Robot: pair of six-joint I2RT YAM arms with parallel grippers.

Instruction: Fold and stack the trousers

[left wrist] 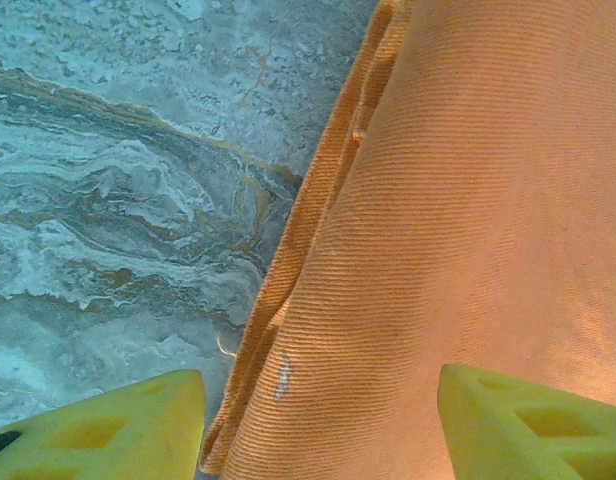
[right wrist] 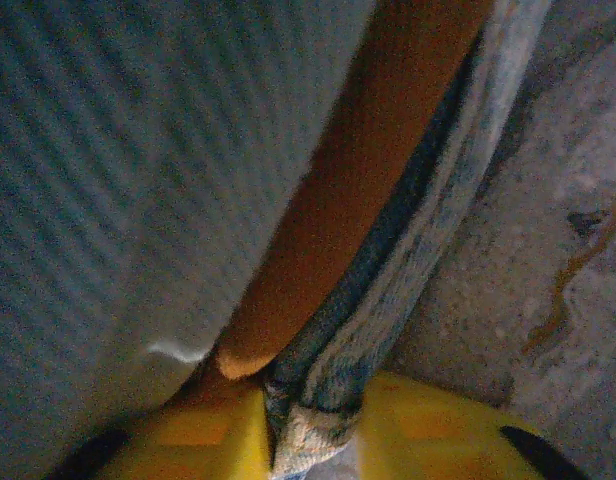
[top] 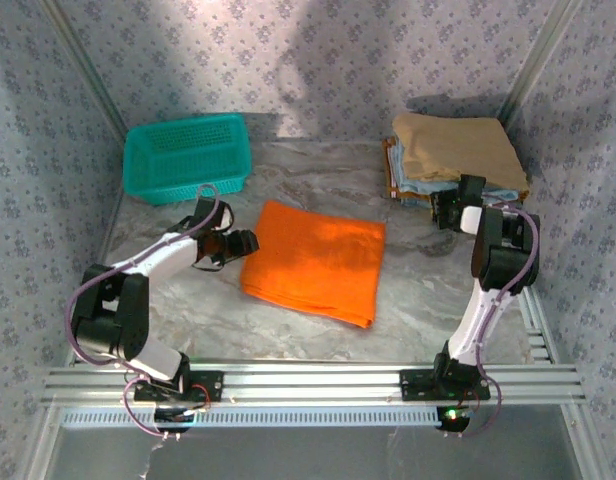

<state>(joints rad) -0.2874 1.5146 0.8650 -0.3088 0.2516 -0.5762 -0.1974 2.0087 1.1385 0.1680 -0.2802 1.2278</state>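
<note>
**Nearing the Stacking Step**

Pinching with the right gripper (right wrist: 313,435) at the near edge of a blue garment (right wrist: 388,270), yellow fingers pressing the cloth from both sides. Clenching on that layer, going by the right wrist view. Working low at the front left corner of the pile (top: 453,165), below the tan garment (top: 458,140) lying on top, at the far right of the counter (top: 423,295).

Holding the left gripper (left wrist: 318,425) released and grasping nothing, fingers set wide apart, one over bare counter and the other over orange cloth. Straddling the left edge of the trousers (top: 313,260).

Finding the trousers lying flat in mid-counter as a neat, many-layered rectangle, slightly apart from the pile and near the basket (top: 186,155) without touching it.

Judging the folding as done, or very nearly: layered edges lining up closely in the left wrist view, no leg trailing loose. Counting the stacking as not yet done, with the bundle resting on the counter rather than on the pile. Expecting a grip on the bundle's edge and a carry across to the right. Not being able to tell the purpose of the right-hand pinch: squaring the pile, or lifting it.
</note>
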